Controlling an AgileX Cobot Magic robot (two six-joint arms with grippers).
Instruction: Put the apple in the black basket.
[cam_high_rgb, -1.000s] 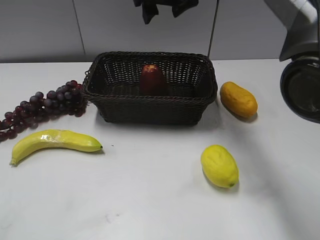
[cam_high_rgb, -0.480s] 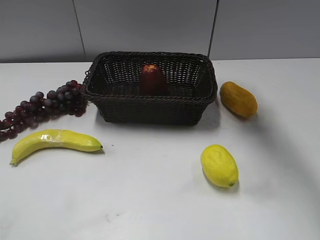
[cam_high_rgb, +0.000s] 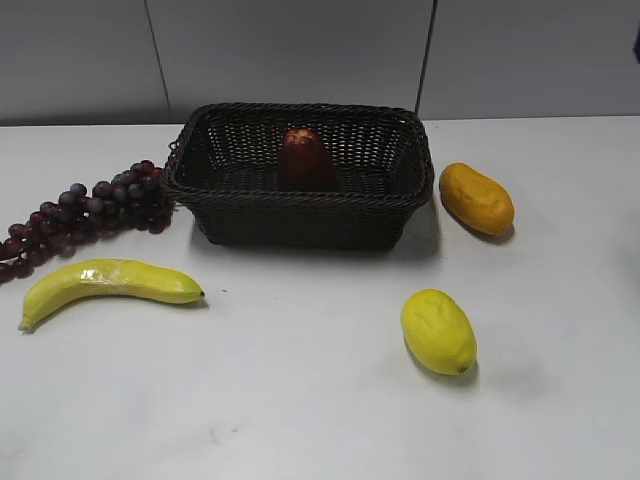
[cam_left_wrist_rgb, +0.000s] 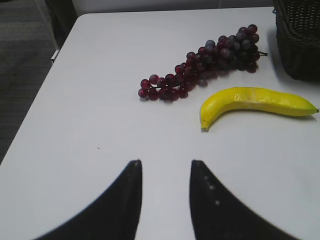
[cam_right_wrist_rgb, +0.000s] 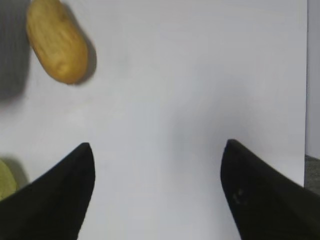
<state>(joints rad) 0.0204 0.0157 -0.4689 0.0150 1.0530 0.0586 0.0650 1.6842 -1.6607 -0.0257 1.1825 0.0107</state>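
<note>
The dark red apple (cam_high_rgb: 303, 157) stands upright inside the black basket (cam_high_rgb: 300, 210) at the back middle of the table. A corner of the basket shows in the left wrist view (cam_left_wrist_rgb: 300, 45). Neither gripper shows in the exterior view. My left gripper (cam_left_wrist_rgb: 165, 165) is open and empty over bare table, left of the fruit. My right gripper (cam_right_wrist_rgb: 157, 147) is wide open and empty over bare table at the right side, away from the basket.
Purple grapes (cam_high_rgb: 90, 210) (cam_left_wrist_rgb: 205, 62) and a banana (cam_high_rgb: 105, 285) (cam_left_wrist_rgb: 255, 102) lie left of the basket. An orange oval fruit (cam_high_rgb: 477, 198) (cam_right_wrist_rgb: 56, 42) lies to its right, a lemon (cam_high_rgb: 438, 331) in front. The table's right edge (cam_right_wrist_rgb: 306, 75) is near the right gripper.
The right arm, seen at the right edge and above the basket a second ago, has withdrawn out of the exterior view. The apple and basket have not moved.
</note>
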